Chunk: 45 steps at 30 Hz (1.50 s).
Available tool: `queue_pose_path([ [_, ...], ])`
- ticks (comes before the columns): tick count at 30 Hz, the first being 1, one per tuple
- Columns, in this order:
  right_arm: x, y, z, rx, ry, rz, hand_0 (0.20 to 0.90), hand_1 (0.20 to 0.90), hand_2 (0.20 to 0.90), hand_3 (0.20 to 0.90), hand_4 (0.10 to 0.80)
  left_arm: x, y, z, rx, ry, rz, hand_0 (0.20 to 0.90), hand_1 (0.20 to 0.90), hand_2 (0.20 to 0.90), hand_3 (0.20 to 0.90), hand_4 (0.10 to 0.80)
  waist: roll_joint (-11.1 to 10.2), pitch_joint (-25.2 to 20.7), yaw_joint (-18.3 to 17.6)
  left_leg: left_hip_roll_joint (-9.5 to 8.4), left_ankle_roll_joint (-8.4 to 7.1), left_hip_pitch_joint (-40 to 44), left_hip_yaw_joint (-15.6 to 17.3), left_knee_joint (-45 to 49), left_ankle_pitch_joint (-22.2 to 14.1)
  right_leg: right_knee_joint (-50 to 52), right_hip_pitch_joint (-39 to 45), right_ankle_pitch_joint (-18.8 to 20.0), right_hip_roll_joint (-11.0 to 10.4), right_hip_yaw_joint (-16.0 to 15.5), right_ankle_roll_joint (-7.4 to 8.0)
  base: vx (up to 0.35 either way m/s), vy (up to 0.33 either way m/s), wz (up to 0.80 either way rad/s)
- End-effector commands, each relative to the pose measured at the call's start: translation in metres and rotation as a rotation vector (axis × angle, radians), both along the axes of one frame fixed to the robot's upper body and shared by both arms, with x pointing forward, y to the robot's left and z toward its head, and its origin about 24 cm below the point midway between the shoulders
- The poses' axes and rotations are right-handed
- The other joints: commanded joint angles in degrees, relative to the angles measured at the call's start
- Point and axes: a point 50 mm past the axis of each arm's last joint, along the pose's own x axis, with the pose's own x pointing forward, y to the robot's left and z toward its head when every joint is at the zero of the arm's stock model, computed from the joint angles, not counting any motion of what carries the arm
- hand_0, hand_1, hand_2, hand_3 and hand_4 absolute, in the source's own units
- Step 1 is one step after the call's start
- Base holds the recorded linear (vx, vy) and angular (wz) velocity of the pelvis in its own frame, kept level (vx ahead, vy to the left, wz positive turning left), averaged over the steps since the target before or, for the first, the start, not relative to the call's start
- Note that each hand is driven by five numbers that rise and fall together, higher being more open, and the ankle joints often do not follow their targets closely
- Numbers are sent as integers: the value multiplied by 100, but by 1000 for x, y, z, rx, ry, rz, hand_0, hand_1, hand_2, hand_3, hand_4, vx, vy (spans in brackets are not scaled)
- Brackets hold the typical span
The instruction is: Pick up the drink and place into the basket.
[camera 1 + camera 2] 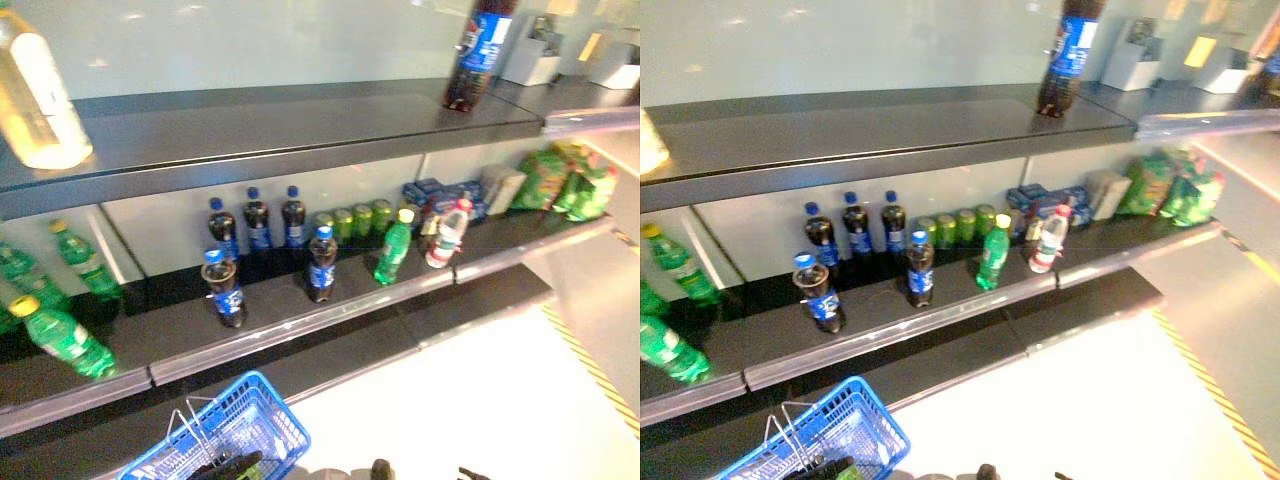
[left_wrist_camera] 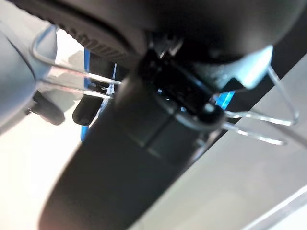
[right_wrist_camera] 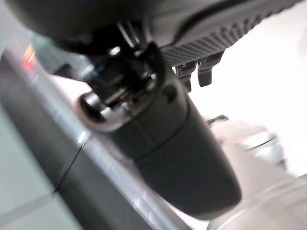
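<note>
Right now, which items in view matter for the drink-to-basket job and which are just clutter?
Task-relevant:
- blue basket, left hand at its wire handles
- cola bottles on the middle shelf
- green soda bottle
- green cans

Just there:
- green snack bags
- yellow drink bottle, top shelf

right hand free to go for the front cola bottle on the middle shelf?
Probably yes. The right hand holds nothing visible, and the front cola bottle stands apart from its neighbours near the shelf edge, nothing before it.
</note>
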Motion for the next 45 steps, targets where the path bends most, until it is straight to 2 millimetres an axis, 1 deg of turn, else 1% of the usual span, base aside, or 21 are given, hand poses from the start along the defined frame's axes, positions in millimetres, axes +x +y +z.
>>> queue_pose_path([
  [1, 39, -35, 19, -91, -122, 21, 900, 900, 900, 900, 800, 56, -5, 16, -56, -244, -46, 300, 300, 300, 200, 100, 426, 353, 49, 72, -89, -237, -302, 164, -189, 187, 31, -133, 41, -700, 357, -243, -4, -146],
  [5, 37, -36, 19, -93, -128, 0, 900, 900, 900, 900, 800, 56, 0, 18, -48, -249, -54, 300, 300, 300, 200, 100, 438, 341, 31, 190, -42, -263, 105, 34, -76, 724, -17, -224, -47, -782, 307, -193, -28, -136],
  [6, 38, -36, 19, -89, -138, -17, 900, 900, 900, 900, 800, 57, 0, 18, -43, -251, -61, 300, 300, 300, 200, 100, 469, 314, 20, 238, 12, -316, 285, -1, -14, 1049, -12, -336, -60, -772, 244, -202, -46, -58],
  [8, 39, -35, 19, -82, -144, -24, 900, 900, 900, 900, 800, 59, -1, 18, -43, -255, -65, 300, 300, 300, 200, 100, 492, 284, 18, 272, 36, -353, 399, -28, 23, 1194, 8, -390, -76, -830, 205, -199, -64, -85],
  [12, 49, -25, 17, -57, -163, 18, 900, 900, 900, 900, 800, 62, -3, 19, -45, -274, -44, 300, 300, 300, 200, 100, 603, 190, 165, 388, 75, -299, 1022, -193, 26, 1431, 353, -677, -212, -1584, 118, -162, -143, -85],
  [13, 51, -22, 16, -50, -159, 34, 900, 900, 900, 900, 800, 60, -2, 19, -43, -275, -37, 300, 300, 300, 200, 100, 613, 126, 245, 377, 40, -191, 1142, -238, -111, 1144, 637, -835, -212, -1868, 179, -3, -180, -132],
  [14, 52, -21, 16, -50, -155, 55, 900, 900, 900, 900, 800, 59, -1, 19, -44, -275, -20, 300, 300, 300, 200, 100, 609, 110, 286, 381, 16, -156, 1282, -245, -101, 961, 780, -808, -230, -2042, 171, 18, -275, -154],
  [15, 54, -18, 15, -47, -145, 75, 900, 900, 900, 900, 800, 58, 1, 19, -46, -278, -2, 300, 300, 300, 200, 100, 603, 71, 324, 429, -29, -136, 1515, -204, -88, 570, 961, -901, -143, -2231, 132, -27, -270, -137],
  [19, 54, -13, 13, -36, -142, 53, 900, 900, 900, 900, 800, 58, -3, 19, -59, -281, -38, 300, 300, 300, 200, 100, 573, 45, 212, 629, -90, -192, 1715, -87, 1, 279, 1054, -1134, 181, -2003, 13, -11, -290, -74],
  [23, 49, -10, 11, -27, -130, 54, 900, 900, 900, 900, 800, 59, -10, 17, -69, -295, -50, 300, 300, 300, 200, 100, 558, 45, 119, 750, -157, -203, 1788, -21, 44, 195, 1090, -1182, 299, -1938, -82, 12, -196, -42],
  [29, 49, -5, 9, -18, -140, 49, 900, 900, 900, 900, 800, 64, -19, 16, -80, -308, -70, 300, 300, 300, 200, 100, 575, 70, 15, 910, -253, -328, 1690, 297, 7, 252, 1040, -1321, 485, -1803, -266, 8, -191, -12],
  [30, 53, -4, 10, -12, -156, 65, 900, 900, 900, 900, 800, 67, -23, 16, -78, -307, -73, 300, 300, 300, 200, 100, 566, 119, -18, 1002, -320, -492, 1556, 728, -69, 392, 976, -1398, 535, -1724, -372, -16, -264, 3],
  [31, 54, -4, 11, -10, -162, 68, 900, 900, 900, 900, 800, 68, -24, 16, -77, -306, -69, 300, 300, 300, 200, 100, 554, 137, -23, 1036, -344, -564, 1504, 935, -111, 426, 959, -1414, 538, -1709, -407, -16, -340, -7],
  [33, 59, -2, 11, -7, -174, 85, 900, 900, 900, 900, 800, 68, -27, 14, -78, -298, -67, 300, 300, 300, 200, 100, 521, 198, -15, 1207, -516, -841, 1293, 1740, 74, 457, 964, -1461, 596, -1669, -561, -19, -295, -30],
  [34, 62, -2, 12, -6, -177, 106, 900, 900, 900, 900, 800, 66, -29, 13, -83, -295, -59, 300, 300, 300, 200, 100, 461, 258, 8, 1344, -531, -1121, 1179, 2313, 480, 446, 926, -1378, 602, -1649, -707, -30, -232, -34],
  [36, 63, -2, 13, -8, -181, 121, 900, 900, 900, 900, 800, 64, -30, 13, -87, -293, -54, 300, 300, 300, 200, 100, 455, 285, 23, 1396, -542, -1258, 1037, 2579, 573, 442, 939, -1382, 618, -1578, -748, 9, -144, -30],
  [37, 65, -3, 14, -11, -186, 133, 900, 900, 900, 900, 800, 63, -30, 12, -91, -288, -45, 300, 300, 300, 200, 100, 458, 334, 91, 1251, -497, -1465, 695, 2782, 542, 433, 977, -1380, 625, -1446, -758, 77, -79, -38],
  [38, 68, -4, 15, -15, -188, 149, 900, 900, 900, 900, 800, 61, -31, 11, -94, -283, -36, 300, 300, 300, 200, 100, 481, 379, 189, 927, -377, -1594, 439, 2737, 359, 415, 1024, -1374, 624, -1307, -721, 167, -13, -55],
  [39, 72, -7, 17, -18, -190, 158, 900, 900, 900, 900, 800, 55, -32, 9, -100, -275, -37, 300, 300, 300, 200, 100, 591, 391, 325, 605, -325, -1600, 199, 2068, 310, 380, 1090, -1413, 706, -1100, -640, 224, 45, -87],
  [42, 75, -12, 19, -31, -188, 149, 900, 900, 900, 900, 800, 48, -31, 8, -110, -267, -44, 300, 300, 300, 200, 100, 797, 350, 368, 576, -429, -1475, 239, 702, 653, 239, 1232, -1493, 872, -904, -566, 250, 79, -89],
  [45, 73, -12, 18, -39, -167, 162, 900, 900, 900, 900, 800, 41, -31, 6, -108, -251, -38, 300, 300, 300, 200, 100, 963, 349, 502, 505, -614, -1708, 26, 46, 1166, 171, 1446, -1603, 1038, -701, -554, 278, 37, -17],
])
